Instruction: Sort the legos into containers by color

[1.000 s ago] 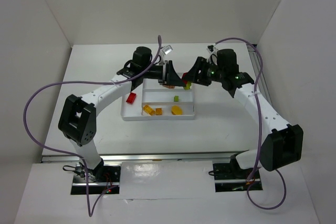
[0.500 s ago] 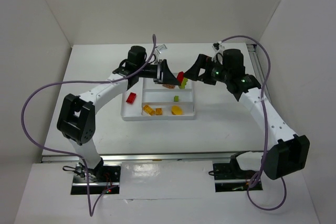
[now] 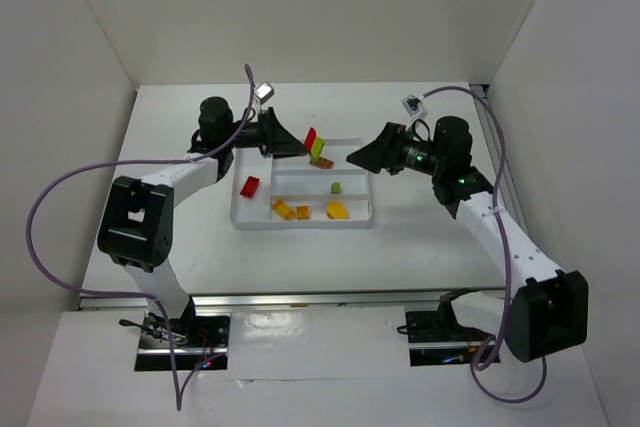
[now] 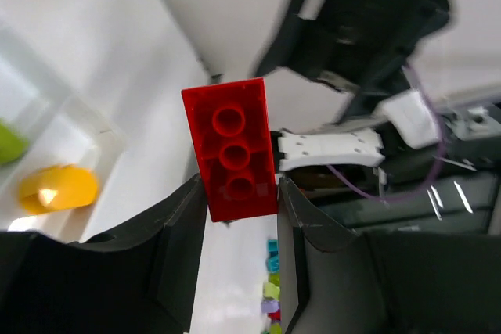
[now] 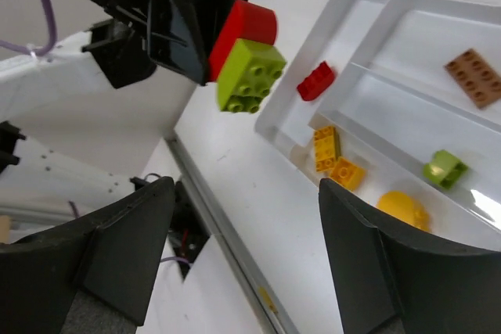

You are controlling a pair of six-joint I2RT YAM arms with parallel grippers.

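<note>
Found a red lego pinched across its long sides between the fingers of the left gripper, hollow underside facing the wrist camera. Noted a lime green lego joined to it, sitting just below it in the right wrist view and hidden from the left wrist view. Located the pair aloft over the far part of the tray, between the two arms; cannot tell height above the tray.

Recorded the right gripper spread wide and carrying nothing, near the pair and pointed toward it.

Checked the tray:
- Tall section: a second red lego.
- Nearest long section: two orange-yellow legos touching each other, plus a rounded yellow lego.
- Middle section: a small green lego.
- Far section: a brown lego.

Judged both held pieces light, rigid and slick on their flat walls, with no fragility to speak of. Expect a snug press fit at the joint, needing a firm counter-pull and not a gentle tug. Advise taking the green piece across two opposite flat side walls, clear of the red one and of the left fingers, then peeling away with a slight tilt. Beware of a thin grip near an edge and of a sudden release at separation. Either could send a piece springing into the wrong section or off the tray.
</note>
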